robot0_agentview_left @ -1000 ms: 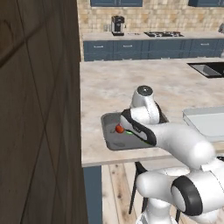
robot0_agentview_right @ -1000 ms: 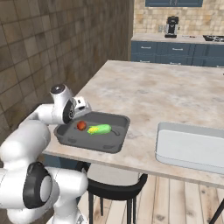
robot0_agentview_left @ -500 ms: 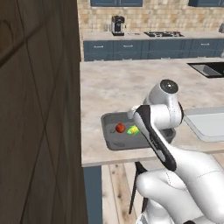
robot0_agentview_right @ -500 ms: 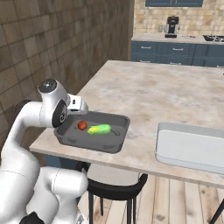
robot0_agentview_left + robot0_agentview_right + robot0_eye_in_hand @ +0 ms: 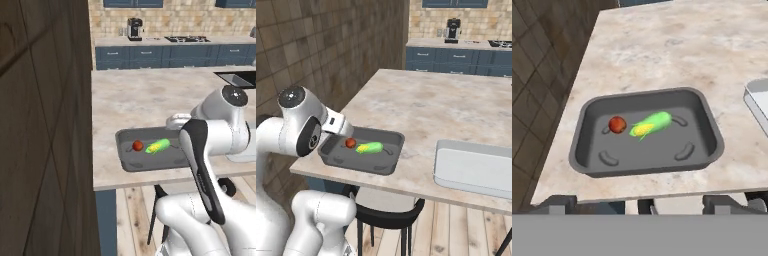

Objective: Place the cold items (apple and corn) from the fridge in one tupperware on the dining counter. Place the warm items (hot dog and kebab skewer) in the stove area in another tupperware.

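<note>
Two cold items, apple and corn, lie together in the grey tupperware; gripper jaws apart, empty, above its near edge.

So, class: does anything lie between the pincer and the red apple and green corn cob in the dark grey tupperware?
Nothing visible does. In the hand view, the red apple and green corn cob lie uncovered in the dark grey tupperware.

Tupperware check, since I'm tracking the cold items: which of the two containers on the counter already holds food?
The dark grey tupperware holds the apple and corn; the light grey tupperware sits beside it.
</note>
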